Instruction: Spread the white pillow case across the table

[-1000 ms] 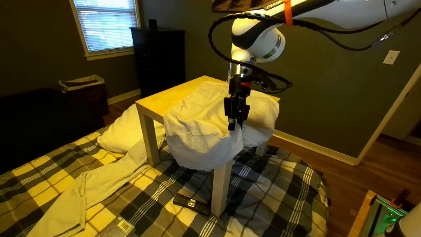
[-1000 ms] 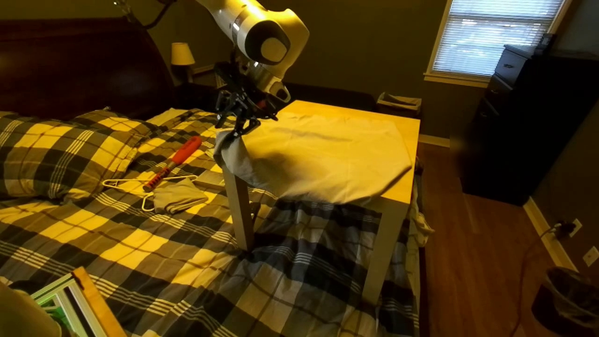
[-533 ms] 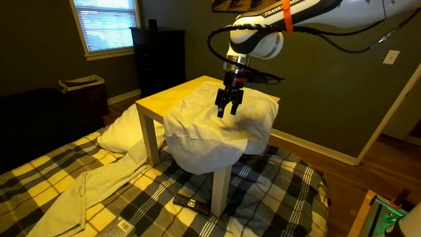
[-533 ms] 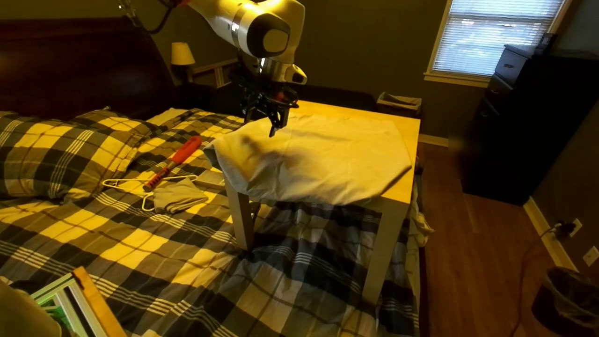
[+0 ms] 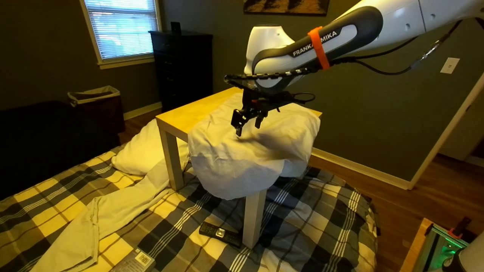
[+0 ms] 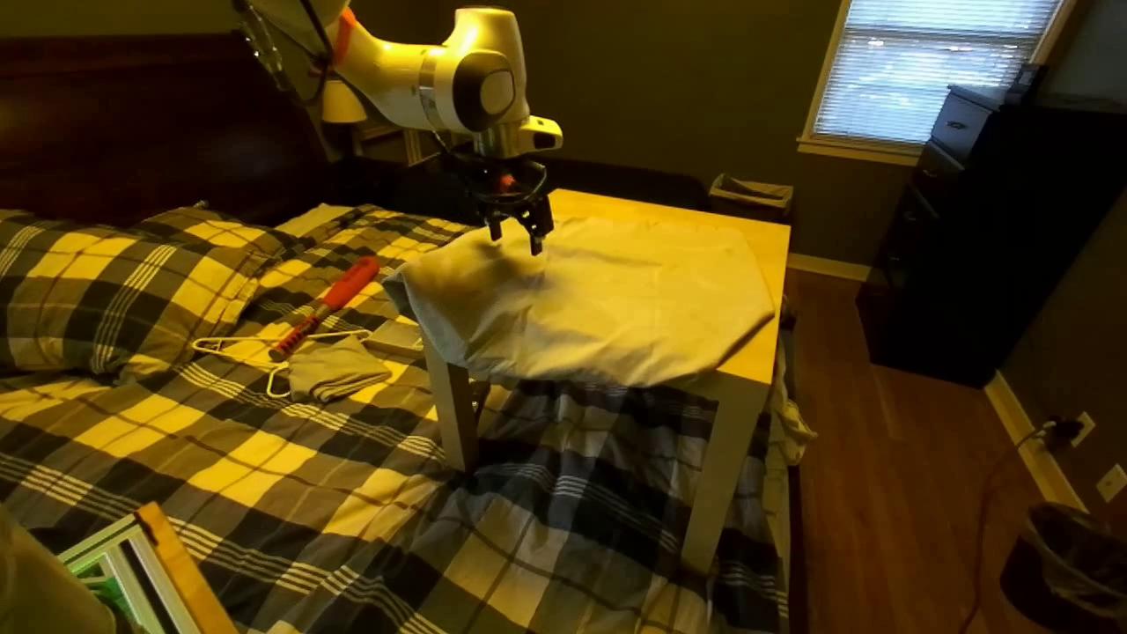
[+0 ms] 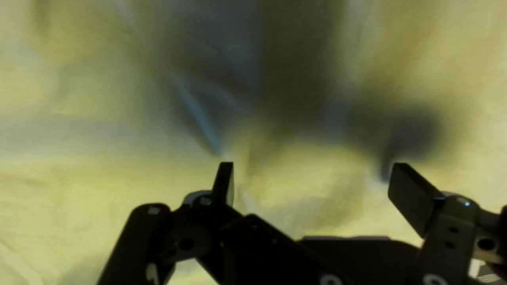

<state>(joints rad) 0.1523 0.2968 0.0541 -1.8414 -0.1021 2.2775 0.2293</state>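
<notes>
The white pillow case (image 5: 227, 162) lies wrinkled over the table (image 5: 189, 113) and hangs over its near edges. In an exterior view, the cloth (image 6: 651, 291) covers most of the top, with bare wood at the far and right edges of the table (image 6: 762, 352). My gripper (image 5: 248, 129) is open and empty over the cloth; it also shows in an exterior view (image 6: 516, 243). In the wrist view, the fingers of my gripper (image 7: 311, 174) are wide apart with blurred, shadowed cloth (image 7: 79, 190) below. Whether a fingertip touches the cloth is unclear.
The table stands on a plaid bed (image 5: 321, 219). A remote (image 5: 220, 233) lies by a table leg. A plump white pillow (image 5: 145, 151) and a pale cloth strip (image 5: 94, 223) lie beside it. A red-handled tool (image 6: 326, 308) and folded grey cloth (image 6: 339, 370) lie on the bed.
My gripper was at the cloth's near corner and appeared to hold it. It has let go, and the cloth has settled over the table corner. The gripper has moved inward over the cloth.
</notes>
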